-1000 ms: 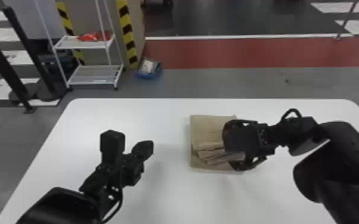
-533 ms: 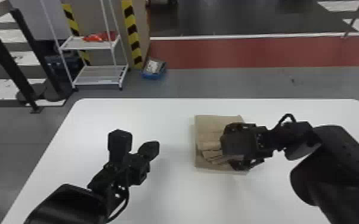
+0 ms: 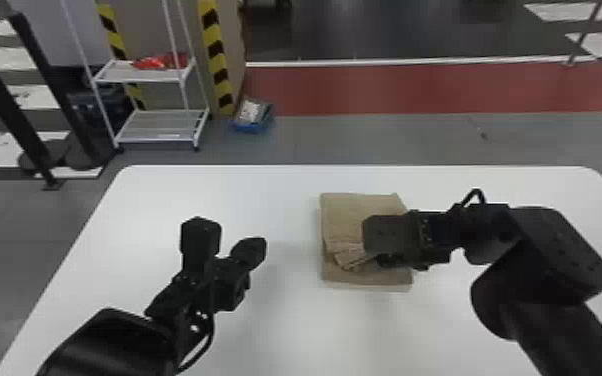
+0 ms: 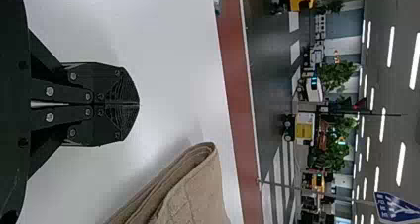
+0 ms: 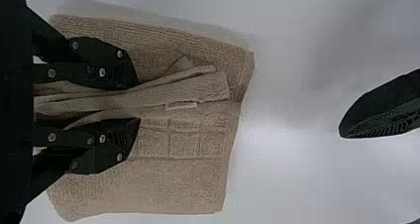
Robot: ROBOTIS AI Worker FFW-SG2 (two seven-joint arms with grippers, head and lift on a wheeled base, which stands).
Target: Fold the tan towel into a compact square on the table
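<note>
Hanging over the left part of the white worktop (image 3: 285, 330), the left end effector (image 3: 256, 251) is clenched, its two black fingers (image 4: 111, 85) pressed together with nothing between them. Well apart to its right, the towel (image 3: 355, 215) lies on the worktop in a folded, roughly square stack, with a loose, rumpled ridge on top. At the towel's right side, the right end effector (image 3: 390, 237) grasps that bunched ridge between its fingers, the ridge poking out past their tips.
</note>
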